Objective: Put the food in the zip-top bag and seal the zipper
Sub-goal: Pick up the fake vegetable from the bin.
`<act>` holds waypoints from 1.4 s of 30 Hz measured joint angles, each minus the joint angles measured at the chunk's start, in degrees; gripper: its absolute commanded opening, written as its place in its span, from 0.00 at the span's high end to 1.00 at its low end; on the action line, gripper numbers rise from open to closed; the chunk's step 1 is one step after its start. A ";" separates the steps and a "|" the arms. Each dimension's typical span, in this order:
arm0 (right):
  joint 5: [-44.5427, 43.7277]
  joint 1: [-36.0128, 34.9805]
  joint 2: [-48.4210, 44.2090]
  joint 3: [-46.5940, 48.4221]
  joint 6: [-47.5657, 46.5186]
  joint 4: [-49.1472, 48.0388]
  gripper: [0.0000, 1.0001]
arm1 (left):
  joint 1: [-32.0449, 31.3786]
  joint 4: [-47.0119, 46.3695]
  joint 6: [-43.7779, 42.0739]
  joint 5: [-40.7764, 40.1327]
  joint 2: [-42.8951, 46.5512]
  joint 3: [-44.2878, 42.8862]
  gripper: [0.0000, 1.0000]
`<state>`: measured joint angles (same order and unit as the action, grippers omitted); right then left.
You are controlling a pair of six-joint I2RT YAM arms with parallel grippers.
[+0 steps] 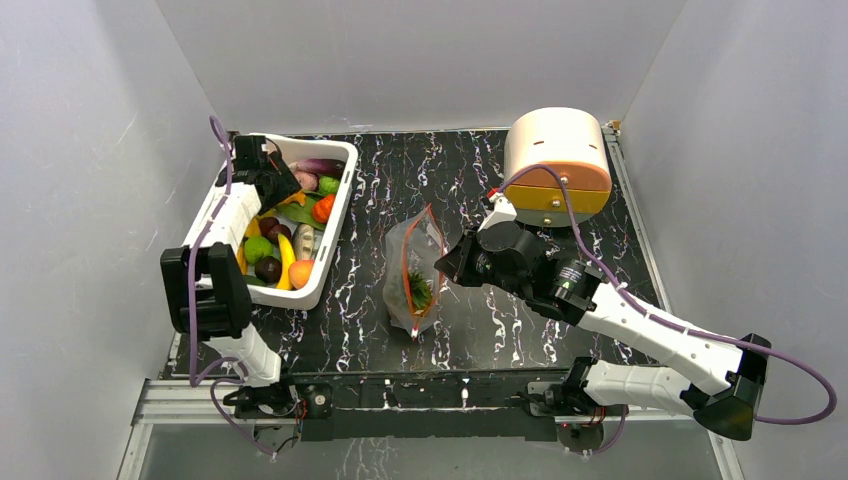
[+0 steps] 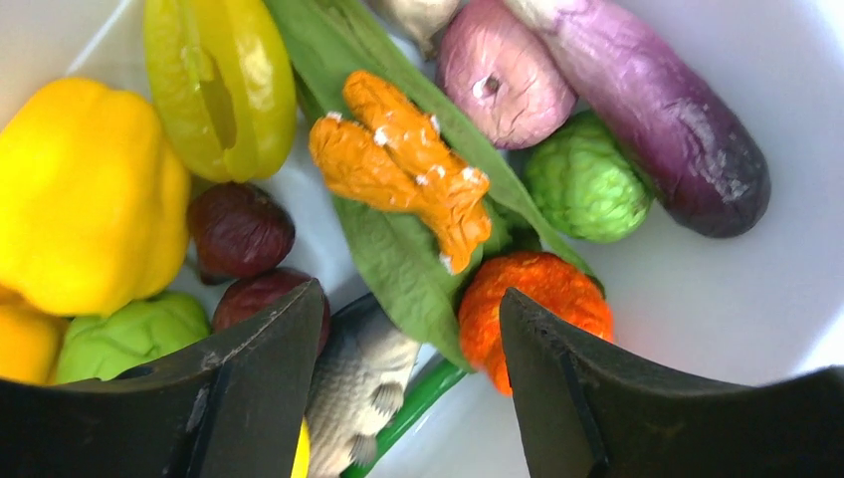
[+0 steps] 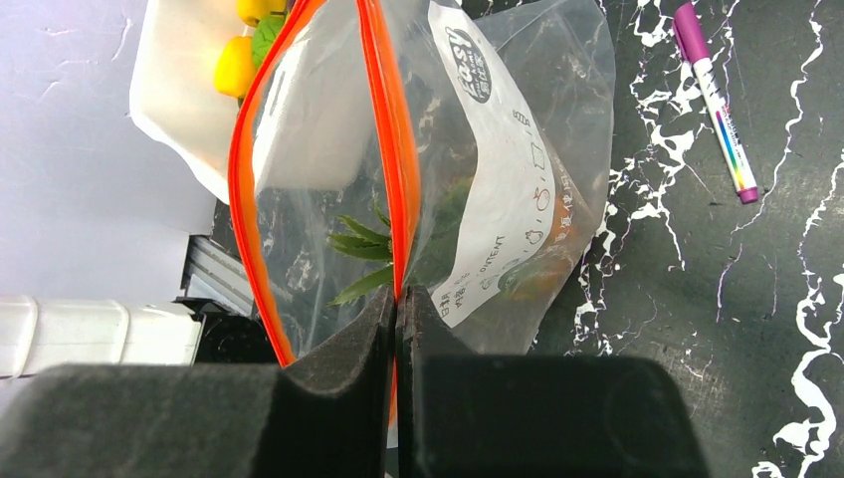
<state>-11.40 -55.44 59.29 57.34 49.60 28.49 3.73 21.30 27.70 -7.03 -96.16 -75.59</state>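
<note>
Left gripper (image 2: 410, 319) hangs wide over the tub (image 1: 335, 225), holding nothing. Below it the food (image 2: 537, 294) lies heaped: a knobbly orange root (image 2: 408, 164), glossy purple aubergine (image 2: 657, 110), bumpy green ball (image 2: 587, 184), waxy yellow pepper (image 2: 80, 199). Its black fingers (image 2: 249, 398) cut off a scaly fish (image 2: 353, 383). Right gripper (image 3: 398, 299) is pinched tight on the zipper (image 3: 386, 129), a thin orange-red strip, mouth gaping. The bag (image 3: 518, 199), clear and creased, stands mid-table. Spiky green leaves (image 3: 358, 239) show inside; something orange blurs behind the print.

You're looking at a lab test booth: plain white walls (image 1: 420, 60) box in a black marbled desk (image 1: 500, 330) on an aluminium frame (image 1: 160, 395).
</note>
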 measured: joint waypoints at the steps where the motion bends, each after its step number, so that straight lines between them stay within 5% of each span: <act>1: 0.00 0.00 0.00 0.00 0.00 0.00 1.00 | 0.11 -1.18 0.24 0.52 -0.76 0.00 0.34; 11: 0.04 0.00 0.13 -0.57 0.00 -0.92 1.00 | 0.24 -3.93 0.35 0.33 -12.87 -6.45 0.37; 17: -0.02 0.00 0.24 -0.87 0.02 -1.75 1.00 | 0.44 -1.99 -2.25 -0.66 -15.93 -8.22 0.79; 26: 0.72 0.00 1.36 -0.87 0.00 -2.25 1.00 | 0.59 -1.66 -4.55 -1.84 -10.34 -5.51 0.85; 31: 1.29 0.00 1.51 -0.87 0.00 -2.86 1.00 | 0.55 -2.01 -5.27 -2.01 -2.99 -0.55 0.72; 35: 1.33 0.00 1.51 -0.87 0.02 -3.08 1.00 | 0.55 -1.90 -5.73 -2.05 0.96 1.53 0.91; 39: 1.38 0.00 1.49 -0.87 0.02 -3.08 1.00 | 0.55 -1.88 -6.34 -1.99 1.42 2.38 0.79; 42: 1.55 0.00 1.29 -0.90 0.04 -3.08 1.00 | 0.55 -1.33 -6.49 -1.86 1.42 3.45 0.93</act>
<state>-9.85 -55.44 60.58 56.45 49.65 25.41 4.27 19.97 21.21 -8.88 -94.74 -72.14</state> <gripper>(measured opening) 0.010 0.201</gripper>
